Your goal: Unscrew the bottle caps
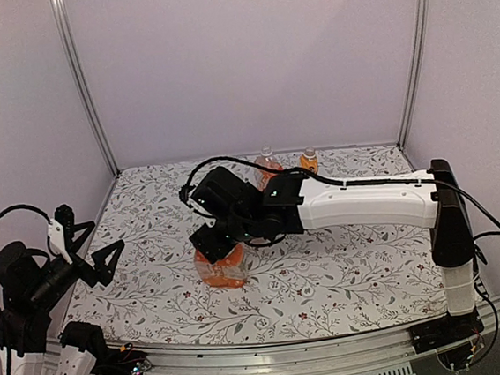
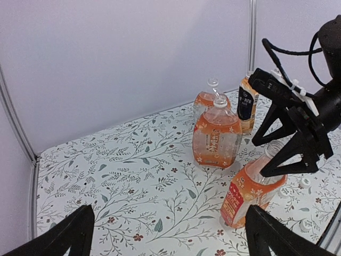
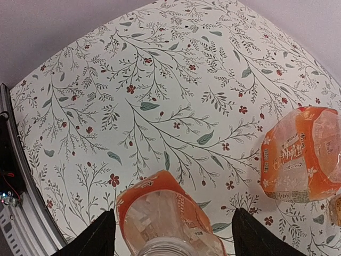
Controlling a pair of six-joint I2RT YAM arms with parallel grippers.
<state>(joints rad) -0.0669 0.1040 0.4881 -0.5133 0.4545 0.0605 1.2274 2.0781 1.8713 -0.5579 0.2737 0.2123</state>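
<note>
The nearest squat bottle stands near the middle of the flowered tablecloth, a little toward the front, and from the left arm's camera it looks to lean to one side. An orange label wraps its body, with pale characters running down it that are too small to read. Its neck is clear plastic, and I cannot tell whether a cap sits on it. The right pincer hangs straight over this bottle. Its two black fingers stand apart on either side of the shoulders, gripping nothing.

Just right of the bottle, three loose white caps lie on the cloth.

Further back stands a second squat bottle of orange drink, upright, with a pale cap on top. White lettering runs down the front of its label, and I cannot make it out. Close behind it is a third squat bottle, also capped. Beside that one, near the back wall, is the taller, slimmer bottle. It has a black band with pale writing above orange, and no brand name can be read.

The right arm, white with black joints, reaches in from the right edge across the table. The left pincer is held off at the left side, well away from every bottle, with its fingers spread wide and nothing between them.
</note>
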